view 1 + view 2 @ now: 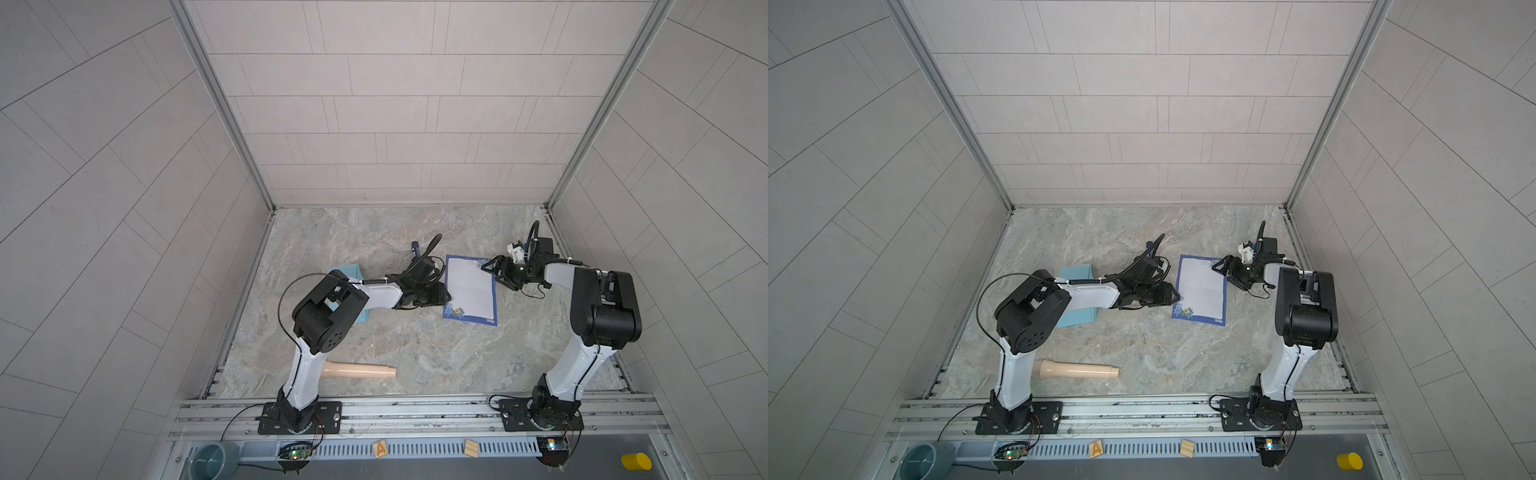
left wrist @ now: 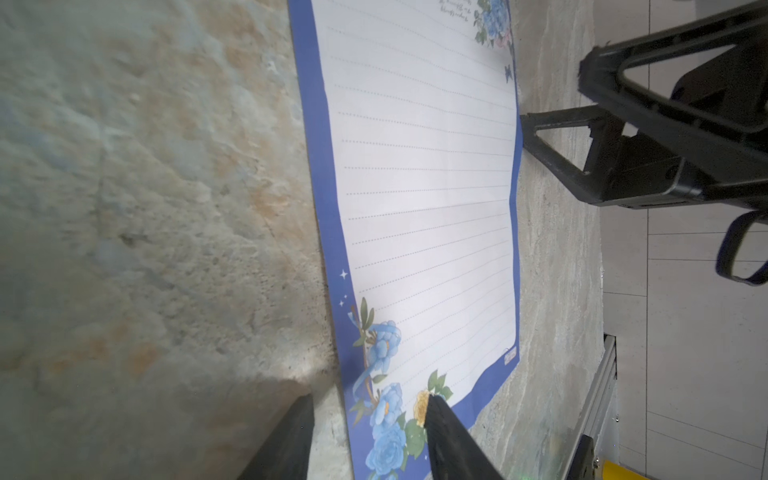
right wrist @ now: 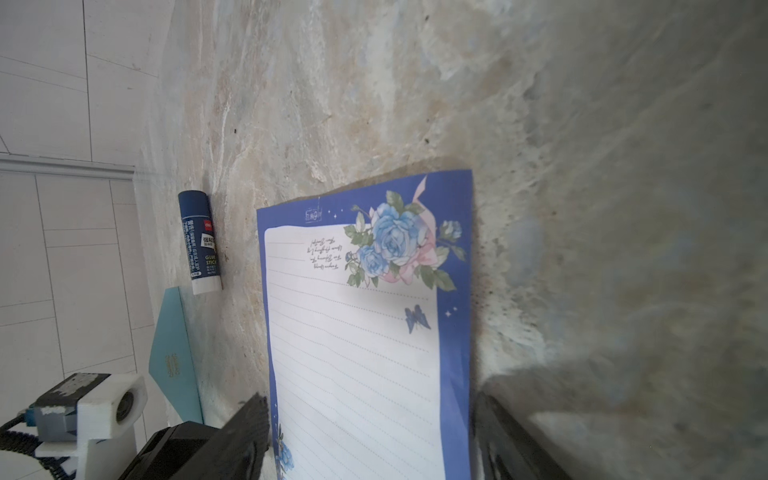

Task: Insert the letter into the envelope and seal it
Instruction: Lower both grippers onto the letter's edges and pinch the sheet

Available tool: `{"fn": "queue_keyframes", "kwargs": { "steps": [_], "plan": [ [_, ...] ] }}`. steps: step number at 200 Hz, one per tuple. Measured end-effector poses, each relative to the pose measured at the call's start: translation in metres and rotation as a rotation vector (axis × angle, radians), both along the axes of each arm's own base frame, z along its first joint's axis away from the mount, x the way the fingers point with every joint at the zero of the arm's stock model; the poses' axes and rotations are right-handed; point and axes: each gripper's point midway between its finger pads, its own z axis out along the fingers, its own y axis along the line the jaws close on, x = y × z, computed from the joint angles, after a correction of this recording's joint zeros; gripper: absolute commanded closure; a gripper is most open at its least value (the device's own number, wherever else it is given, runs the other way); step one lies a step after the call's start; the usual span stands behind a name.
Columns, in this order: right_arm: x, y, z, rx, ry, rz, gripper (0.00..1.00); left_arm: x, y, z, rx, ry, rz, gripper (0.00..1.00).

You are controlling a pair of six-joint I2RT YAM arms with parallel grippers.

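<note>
as the left gripper and right gripper straddle opposite sides of the letter, jaws parted and empty, grasping seems in hand; next, pinch the thin edges cleanly.

Left wrist cam: my claw straddles one long edge of the letter, at the flower corner.
Jaws apart. One fingertip is over the bare stone-pattern table, the other over the yellow and blue flowers; can't tell if either touches. The letter lies lined face up, blue border round it, faint crease across the middle. The right gripper is at the opposite long edge, fingers spread, its lower tip right at the border. Behind it: tiled wall, metal rail, a yellow thing cut off by the frame.
</note>
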Motion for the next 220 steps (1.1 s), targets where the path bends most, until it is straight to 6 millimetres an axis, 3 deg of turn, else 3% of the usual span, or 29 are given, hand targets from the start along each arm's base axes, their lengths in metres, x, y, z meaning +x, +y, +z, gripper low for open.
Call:
{"fn": "queue_keyframes", "kwargs": {
  "steps": [140,220],
  "plan": [
    [-0.012,0.023,0.0,0.207,-0.022,-0.016,0.36,0.01,-0.003,-0.002,0.027,-0.059,-0.023,0.53],
    [-0.008,0.029,0.028,0.328,-0.14,-0.059,0.44,0.011,-0.003,-0.003,0.043,-0.078,-0.042,0.54]
  ]
}}
